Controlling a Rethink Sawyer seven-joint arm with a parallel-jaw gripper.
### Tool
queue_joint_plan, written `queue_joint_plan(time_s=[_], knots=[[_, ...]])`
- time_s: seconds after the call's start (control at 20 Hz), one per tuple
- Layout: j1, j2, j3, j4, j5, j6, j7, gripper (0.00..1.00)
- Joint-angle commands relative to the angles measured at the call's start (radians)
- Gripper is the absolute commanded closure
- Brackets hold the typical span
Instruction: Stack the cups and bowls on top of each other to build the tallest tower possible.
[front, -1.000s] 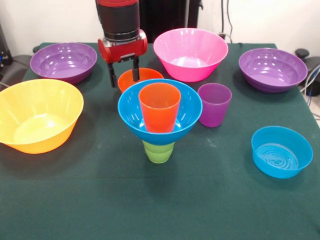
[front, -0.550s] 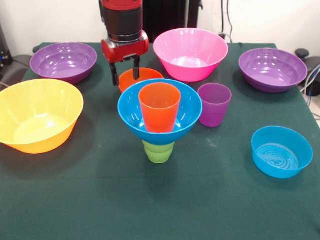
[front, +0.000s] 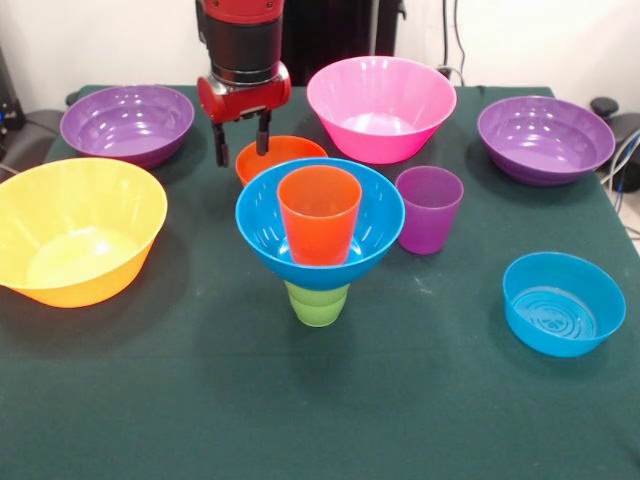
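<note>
standing mid-table, the tower (front: 320, 240) is a green cup (front: 318, 303) under a medium blue bowl (front: 320, 225) holding an orange cup (front: 320, 214). just behind the tower sits the small orange bowl (front: 283, 155), off the stack. the gripper (front: 241, 142) hangs over that bowl's left rim, fingers spread, holding nothing. beside the tower's right stands the purple cup (front: 429, 208).

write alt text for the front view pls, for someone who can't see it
A tower of green cup, blue bowl and orange cup stands mid-table on green cloth. The open red gripper hangs over the rim of a small orange bowl behind it; yellow, pink, purple and blue bowls and a purple cup surround them.
</note>
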Motion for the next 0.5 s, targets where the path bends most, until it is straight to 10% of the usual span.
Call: queue_joint_plan(time_s=[0.05,0.5], knots=[[0.015,0.049,0.012,-0.085,-0.045,-0.019,0.078,0.00],[0.007,0.057,0.032,-0.083,-0.044,-0.075,0.087,0.00]])
